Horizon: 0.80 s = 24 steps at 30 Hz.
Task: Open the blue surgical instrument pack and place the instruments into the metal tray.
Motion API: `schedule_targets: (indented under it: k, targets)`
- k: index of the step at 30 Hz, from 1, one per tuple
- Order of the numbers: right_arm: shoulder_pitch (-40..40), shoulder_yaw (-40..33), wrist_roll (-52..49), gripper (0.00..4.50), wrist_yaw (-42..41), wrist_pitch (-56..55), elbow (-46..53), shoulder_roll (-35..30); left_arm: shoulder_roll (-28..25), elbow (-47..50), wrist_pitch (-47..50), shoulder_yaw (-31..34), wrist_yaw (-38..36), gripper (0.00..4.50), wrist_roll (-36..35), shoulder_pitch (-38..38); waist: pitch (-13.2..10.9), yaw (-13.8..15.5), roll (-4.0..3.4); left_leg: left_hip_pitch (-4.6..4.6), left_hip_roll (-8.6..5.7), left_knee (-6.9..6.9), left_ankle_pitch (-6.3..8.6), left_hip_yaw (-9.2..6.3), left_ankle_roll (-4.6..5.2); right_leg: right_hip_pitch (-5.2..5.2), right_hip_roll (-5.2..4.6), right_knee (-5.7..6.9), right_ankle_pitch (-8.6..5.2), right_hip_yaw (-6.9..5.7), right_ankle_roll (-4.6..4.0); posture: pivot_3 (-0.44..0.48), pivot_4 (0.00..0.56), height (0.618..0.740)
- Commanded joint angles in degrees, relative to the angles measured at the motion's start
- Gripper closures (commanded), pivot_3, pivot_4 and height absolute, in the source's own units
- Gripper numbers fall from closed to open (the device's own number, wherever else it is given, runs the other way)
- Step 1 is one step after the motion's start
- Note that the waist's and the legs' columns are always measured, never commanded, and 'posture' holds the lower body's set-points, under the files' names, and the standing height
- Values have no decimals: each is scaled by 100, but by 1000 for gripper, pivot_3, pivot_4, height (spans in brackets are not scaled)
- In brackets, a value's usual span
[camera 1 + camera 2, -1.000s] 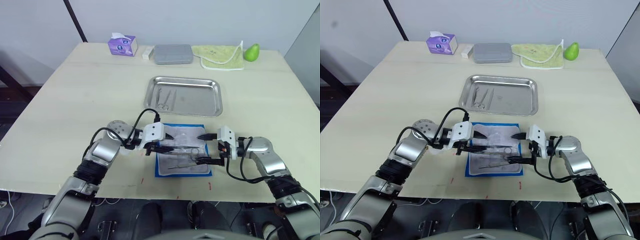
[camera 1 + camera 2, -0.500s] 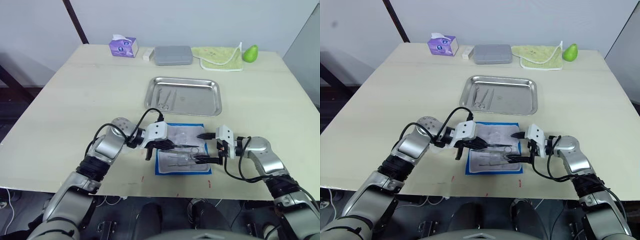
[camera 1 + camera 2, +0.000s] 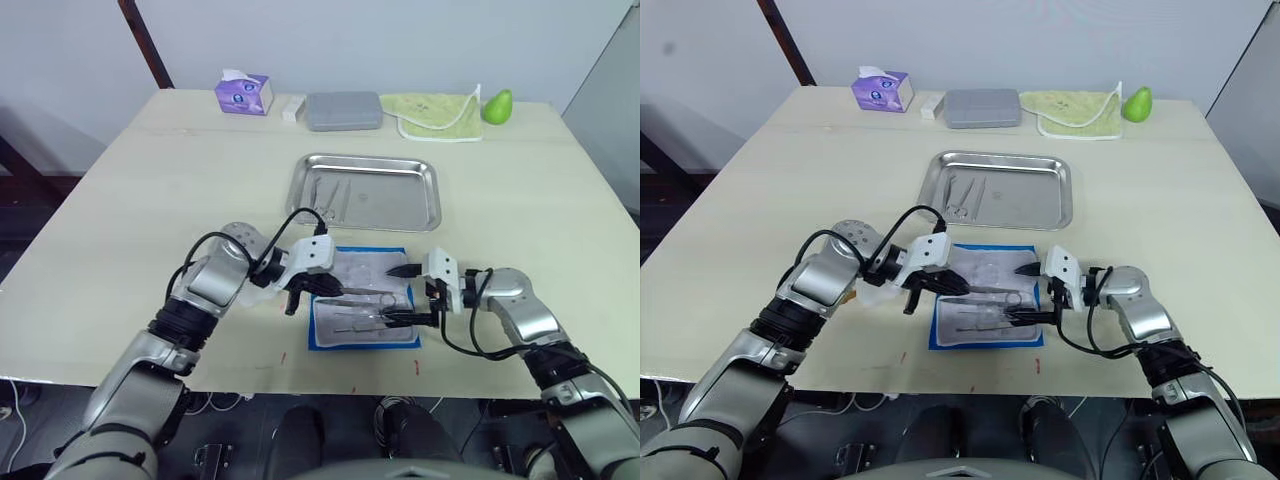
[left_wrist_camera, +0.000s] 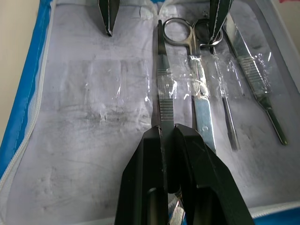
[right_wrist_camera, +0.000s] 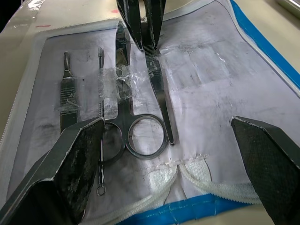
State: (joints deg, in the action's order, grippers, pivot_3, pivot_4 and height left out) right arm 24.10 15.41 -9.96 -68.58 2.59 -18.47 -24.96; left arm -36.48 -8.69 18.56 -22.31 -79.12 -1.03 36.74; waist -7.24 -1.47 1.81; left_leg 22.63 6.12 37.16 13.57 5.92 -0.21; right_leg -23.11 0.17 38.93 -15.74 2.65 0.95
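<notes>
Blue surgical instrument pack point(image 3: 364, 299) lies open on the counter point(image 3: 150, 190), near the metal tray point(image 3: 366, 190). The left gripper point(image 4: 167, 132) has now closed on forceps point(image 4: 165, 89) — ready to lift; the right gripper point(image 5: 171, 140) stays wide.

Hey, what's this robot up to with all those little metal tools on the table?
It is unpacking surgical tools. The blue surgical instrument pack lies open on the table. The left gripper has its jaws closed on one slim instrument in the pack's lining, and the right gripper waits with jaws wide open over the scissors. Some instruments already lie in the metal tray beyond the pack.
</notes>
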Motion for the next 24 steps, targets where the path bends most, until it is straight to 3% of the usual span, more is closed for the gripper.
schedule_targets:
  k: [1,12,24]
  targets:
    - [-252,563,657,0,123,359,-525,-43,-87,314,199,78,-100,4474,-67,300,0,-5,0,0,0,0,0,0,0,0,0,0,0,0,0,0,150,740]
    - [-243,685,732,0,147,462,-564,-90,-288,526,582,145,-221,4474,-139,492,0,-80,0,0,1,0,0,-2,0,0,2,1,0,0,0,0,150,740]
    - [-179,700,723,0,110,446,-631,-114,-854,713,642,357,-364,4474,-319,255,0,-90,0,-2,4,-1,0,-1,0,0,4,1,-1,1,-1,0,150,740]
